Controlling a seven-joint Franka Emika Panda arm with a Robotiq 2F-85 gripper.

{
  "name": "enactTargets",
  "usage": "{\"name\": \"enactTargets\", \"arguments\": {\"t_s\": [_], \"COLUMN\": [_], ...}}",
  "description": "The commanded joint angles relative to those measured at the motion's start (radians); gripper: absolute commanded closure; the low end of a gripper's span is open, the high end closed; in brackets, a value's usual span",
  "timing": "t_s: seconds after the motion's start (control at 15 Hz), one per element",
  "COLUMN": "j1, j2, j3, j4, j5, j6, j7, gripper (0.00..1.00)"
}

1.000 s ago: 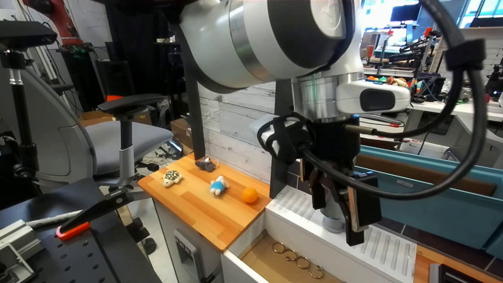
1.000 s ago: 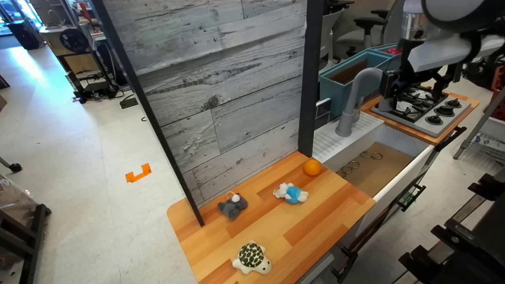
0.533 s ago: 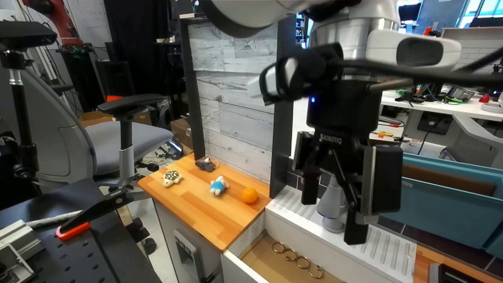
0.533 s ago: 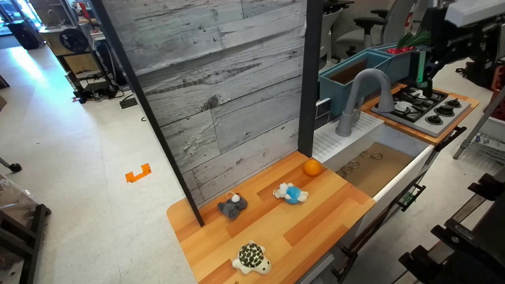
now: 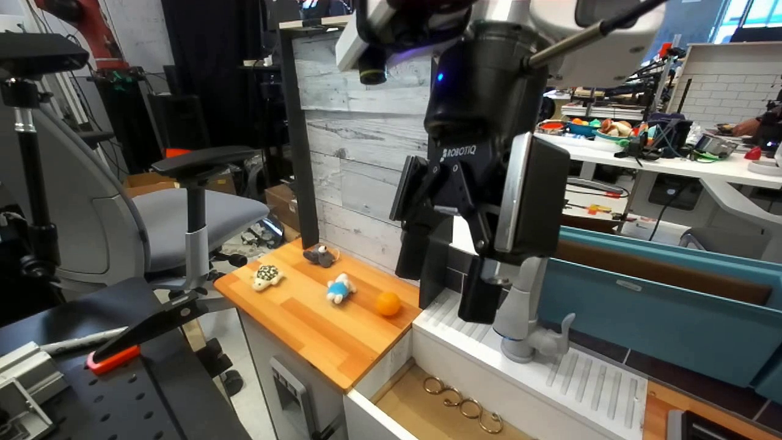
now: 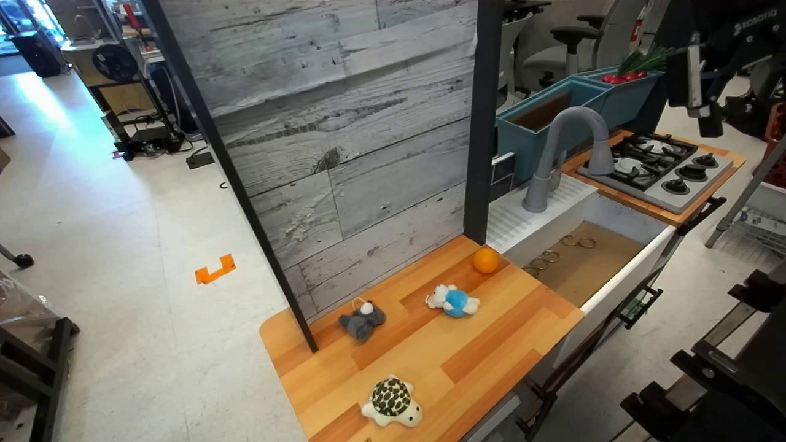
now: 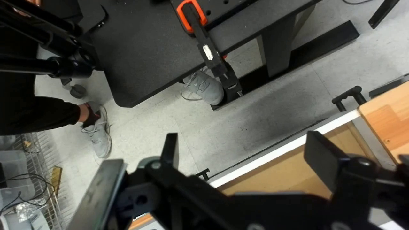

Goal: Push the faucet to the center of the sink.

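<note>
The grey arched faucet [image 5: 516, 315] stands upright on a white ribbed ledge behind the sink. In an exterior view the whole faucet [image 6: 546, 158] shows, its spout arching over with the end near the stove's corner. The sink [image 6: 629, 268] is a white-walled rectangular basin with a tan bottom; its front rim also shows in the wrist view [image 7: 271, 156]. My gripper [image 5: 445, 287] is open and empty, raised in front of the faucet and hiding part of its upper spout. In the wrist view the open jaws [image 7: 244, 143] sit above the sink's front edge, and the faucet is out of view.
Curled metal rings [image 5: 464, 406] lie in the sink. A teal box [image 6: 534, 144] stands behind the ledge. A stove [image 6: 657, 169] is beside the sink. An orange [image 6: 486, 261] and small plush toys sit on the wooden counter [image 6: 491, 344]. A grey plank wall [image 6: 368, 123] rises there.
My gripper has drawn back from beside the faucet's spout, up and toward the sink's front. The faucet's handle is now uncovered. The faucet's spout shows no visible shift.
</note>
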Motion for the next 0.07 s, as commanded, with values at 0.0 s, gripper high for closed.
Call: {"name": "enactTargets", "arguments": {"t_s": [0.0], "j1": [-0.040], "j2": [-0.001], "j3": [0.038], "j4": [0.003], "j5": [-0.016], "j6": [-0.004], "j7": [0.011], "gripper": [0.00]}}
